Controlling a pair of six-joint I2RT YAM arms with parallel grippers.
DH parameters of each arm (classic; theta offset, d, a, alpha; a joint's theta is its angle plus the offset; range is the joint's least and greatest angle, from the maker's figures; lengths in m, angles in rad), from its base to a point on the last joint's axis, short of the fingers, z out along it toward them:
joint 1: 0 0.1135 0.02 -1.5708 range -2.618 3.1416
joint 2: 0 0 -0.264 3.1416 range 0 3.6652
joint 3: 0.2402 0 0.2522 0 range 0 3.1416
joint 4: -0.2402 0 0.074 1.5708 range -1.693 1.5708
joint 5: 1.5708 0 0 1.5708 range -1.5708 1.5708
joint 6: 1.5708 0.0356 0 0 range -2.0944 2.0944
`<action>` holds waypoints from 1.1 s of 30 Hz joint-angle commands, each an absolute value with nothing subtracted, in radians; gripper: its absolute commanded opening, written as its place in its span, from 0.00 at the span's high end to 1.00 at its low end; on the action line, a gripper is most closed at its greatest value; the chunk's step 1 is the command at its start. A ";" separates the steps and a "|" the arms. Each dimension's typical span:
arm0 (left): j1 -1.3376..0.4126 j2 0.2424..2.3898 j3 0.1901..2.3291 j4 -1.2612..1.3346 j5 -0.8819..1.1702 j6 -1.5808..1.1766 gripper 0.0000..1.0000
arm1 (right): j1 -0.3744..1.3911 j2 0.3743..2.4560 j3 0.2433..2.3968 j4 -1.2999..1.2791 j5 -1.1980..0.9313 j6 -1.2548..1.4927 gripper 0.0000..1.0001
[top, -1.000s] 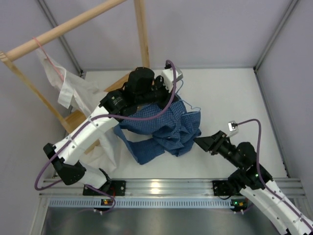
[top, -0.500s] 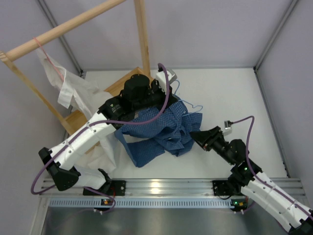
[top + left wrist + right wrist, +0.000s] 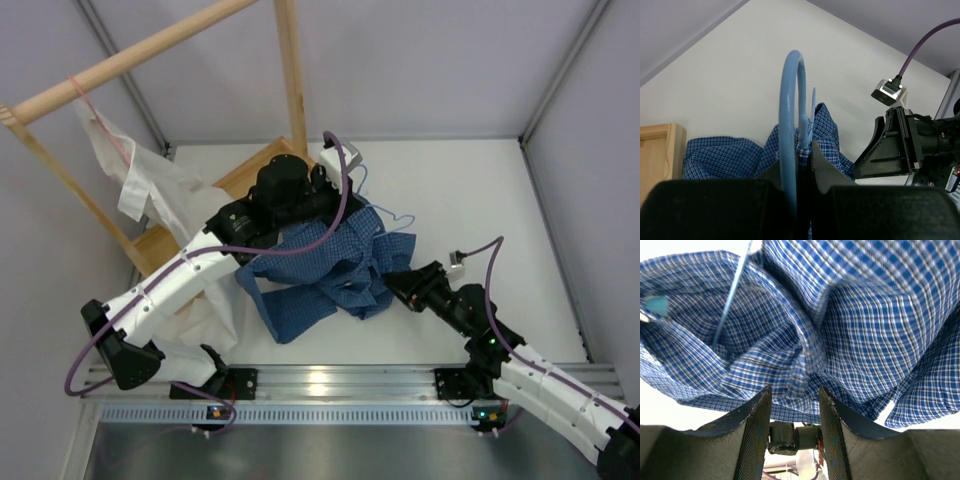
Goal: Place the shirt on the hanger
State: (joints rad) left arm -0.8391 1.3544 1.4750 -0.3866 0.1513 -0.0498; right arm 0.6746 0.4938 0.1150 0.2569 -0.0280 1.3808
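Note:
The shirt (image 3: pixel 325 265), blue fine-checked, hangs crumpled from the hanger (image 3: pixel 396 215), whose thin light-blue wire pokes out at the shirt's top right. My left gripper (image 3: pixel 343 200) is above the shirt. In the left wrist view it (image 3: pixel 804 159) is shut on the hanger's neck, the hook (image 3: pixel 790 95) arching up from the jaws, with shirt cloth (image 3: pixel 722 157) below. My right gripper (image 3: pixel 396 283) sits at the shirt's right edge. In its wrist view it (image 3: pixel 794 402) is open, the shirt (image 3: pixel 840 325) just beyond its fingertips and a hanger wire (image 3: pixel 730 300) running through the folds.
A wooden rack (image 3: pixel 290 70) stands at the back left, its base (image 3: pixel 245 178) under my left arm. A white garment (image 3: pixel 140 185) hangs from a pinkish-red hanger (image 3: pixel 95 105) on the rod. An aluminium rail (image 3: pixel 330 382) runs along the near edge. Walls close in both sides.
My right gripper has moved left up to the shirt's right edge and its jaws have narrowed. The left arm turned slightly, still holding the hanger.

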 commanded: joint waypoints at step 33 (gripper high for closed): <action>-0.838 1.098 1.287 -0.236 0.216 -0.083 1.00 | 0.342 0.796 0.255 0.554 -0.209 1.244 1.00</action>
State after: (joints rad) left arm -0.8394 1.1625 1.3003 -0.3214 0.1768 -0.0673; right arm 0.4175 0.7803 0.1909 0.4839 -0.0750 1.3190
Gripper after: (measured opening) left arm 0.092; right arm 0.006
